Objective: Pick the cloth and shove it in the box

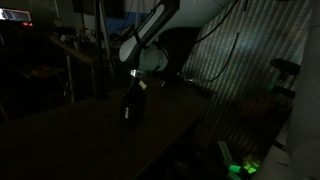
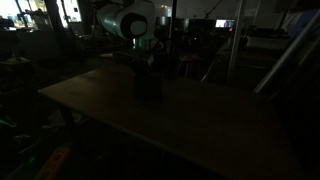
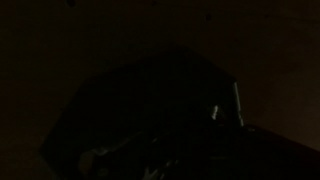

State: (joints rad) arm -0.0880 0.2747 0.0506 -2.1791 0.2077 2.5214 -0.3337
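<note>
The room is very dark. My gripper (image 1: 128, 98) hangs low over the wooden table (image 1: 90, 135), with the white arm above it. In an exterior view the gripper (image 2: 148, 62) sits just above a dark boxy shape (image 2: 148, 86) on the table (image 2: 200, 120), which may be the box. The same dark shape shows under the gripper (image 1: 127, 112). I cannot make out the cloth in any view. The wrist view shows only a dark mass (image 3: 170, 110) with a few faint glints, and the jaws cannot be told apart.
The table's edge runs close to a corrugated wall (image 1: 240, 70). A small green light (image 1: 245, 166) glows low on the floor. Dim shelves and poles (image 2: 232, 45) stand behind the table.
</note>
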